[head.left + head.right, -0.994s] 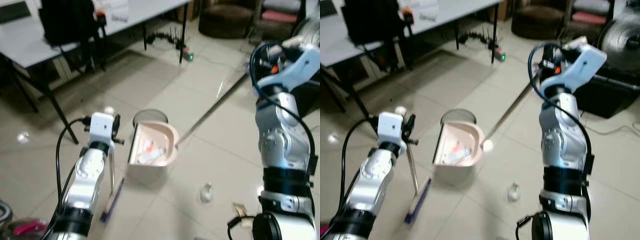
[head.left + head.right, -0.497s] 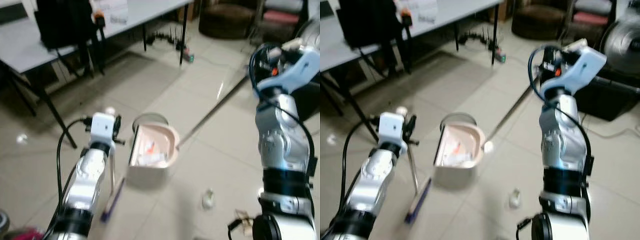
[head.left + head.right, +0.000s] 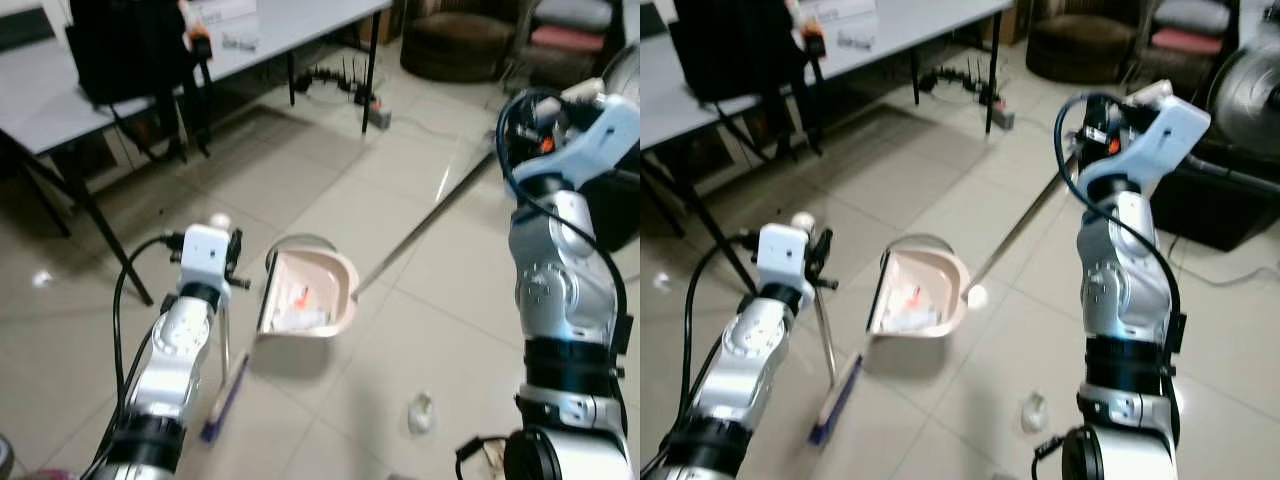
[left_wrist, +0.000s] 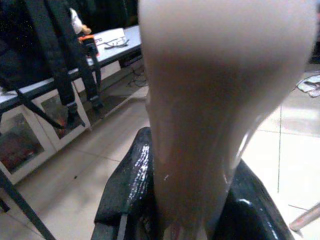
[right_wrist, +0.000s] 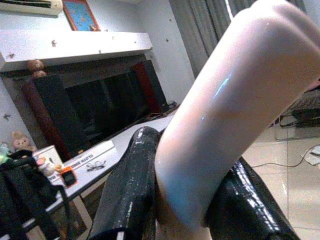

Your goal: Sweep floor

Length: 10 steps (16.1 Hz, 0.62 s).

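My left gripper [image 4: 186, 200] is shut on the pale handle of a short broom [image 3: 224, 335]. The broom's purple brush head [image 3: 226, 398] rests on the tiles, left of the dustpan. A pink dustpan [image 3: 306, 292] holds a few scraps of litter and casts a shadow on the floor below it. Its long metal handle [image 3: 430, 212] runs up and right to my raised right gripper [image 5: 186, 200], which is shut on its pale grip. A crumpled white scrap [image 3: 420, 412] lies on the tiles, to the right of the dustpan and nearer to me.
A grey table [image 3: 300, 18] with black legs stands at the back left, with a black backpack [image 3: 125, 50] on it. A power strip [image 3: 378, 115] and cables lie beyond it. A dark pouf [image 3: 460, 40] and a fan [image 3: 1255, 90] are at the back right. A glint of light lies on the tiles at the far left.
The whole view has shifted slightly, so the floor scrap sits lower in the picture. Both arms keep their hold; the dustpan and broom stay about where they were.
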Available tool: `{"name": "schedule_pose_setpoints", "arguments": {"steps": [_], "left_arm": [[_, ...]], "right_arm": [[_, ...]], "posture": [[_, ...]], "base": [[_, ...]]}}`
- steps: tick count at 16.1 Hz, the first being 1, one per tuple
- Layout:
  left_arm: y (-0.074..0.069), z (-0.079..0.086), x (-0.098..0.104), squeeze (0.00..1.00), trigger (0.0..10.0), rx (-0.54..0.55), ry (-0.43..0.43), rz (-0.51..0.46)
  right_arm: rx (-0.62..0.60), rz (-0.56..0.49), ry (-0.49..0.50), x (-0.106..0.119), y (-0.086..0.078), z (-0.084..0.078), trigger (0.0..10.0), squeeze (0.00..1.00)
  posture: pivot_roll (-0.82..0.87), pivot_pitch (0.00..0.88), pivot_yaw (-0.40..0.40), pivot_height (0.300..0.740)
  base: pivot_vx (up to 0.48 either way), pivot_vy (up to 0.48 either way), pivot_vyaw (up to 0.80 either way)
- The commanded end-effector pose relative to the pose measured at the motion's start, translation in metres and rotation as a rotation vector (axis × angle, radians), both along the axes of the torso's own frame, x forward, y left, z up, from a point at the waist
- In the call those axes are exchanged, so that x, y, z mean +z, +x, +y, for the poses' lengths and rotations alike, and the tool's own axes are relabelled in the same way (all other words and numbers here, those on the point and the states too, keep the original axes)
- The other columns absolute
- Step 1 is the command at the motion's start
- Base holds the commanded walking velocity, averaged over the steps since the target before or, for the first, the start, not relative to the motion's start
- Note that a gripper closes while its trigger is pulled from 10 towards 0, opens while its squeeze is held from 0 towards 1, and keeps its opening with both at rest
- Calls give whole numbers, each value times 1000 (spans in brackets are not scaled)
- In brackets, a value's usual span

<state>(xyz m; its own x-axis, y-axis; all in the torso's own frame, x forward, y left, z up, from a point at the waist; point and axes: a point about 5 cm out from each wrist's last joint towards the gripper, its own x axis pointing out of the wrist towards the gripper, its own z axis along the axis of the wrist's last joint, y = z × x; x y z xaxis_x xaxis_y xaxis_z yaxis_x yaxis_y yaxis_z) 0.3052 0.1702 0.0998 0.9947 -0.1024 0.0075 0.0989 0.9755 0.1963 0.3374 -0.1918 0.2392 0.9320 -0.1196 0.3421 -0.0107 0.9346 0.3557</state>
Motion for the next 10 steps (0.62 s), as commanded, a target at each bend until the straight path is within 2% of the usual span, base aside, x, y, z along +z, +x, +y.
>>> {"name": "schedule_pose_setpoints", "arguments": {"steps": [1,10], "left_arm": [[3,-10,10,0,10000,-33,-12,-41],[2,-9,8,0,10000,-30,-10,-41]], "right_arm": [[-30,-56,-3,13,-3,-7,10000,0],[-19,-55,-7,11,-1,-5,10000,0]], "posture": [[-53,0,1,740],[-49,0,-8,740]], "base": [[379,0,0],[381,0,0]]}}
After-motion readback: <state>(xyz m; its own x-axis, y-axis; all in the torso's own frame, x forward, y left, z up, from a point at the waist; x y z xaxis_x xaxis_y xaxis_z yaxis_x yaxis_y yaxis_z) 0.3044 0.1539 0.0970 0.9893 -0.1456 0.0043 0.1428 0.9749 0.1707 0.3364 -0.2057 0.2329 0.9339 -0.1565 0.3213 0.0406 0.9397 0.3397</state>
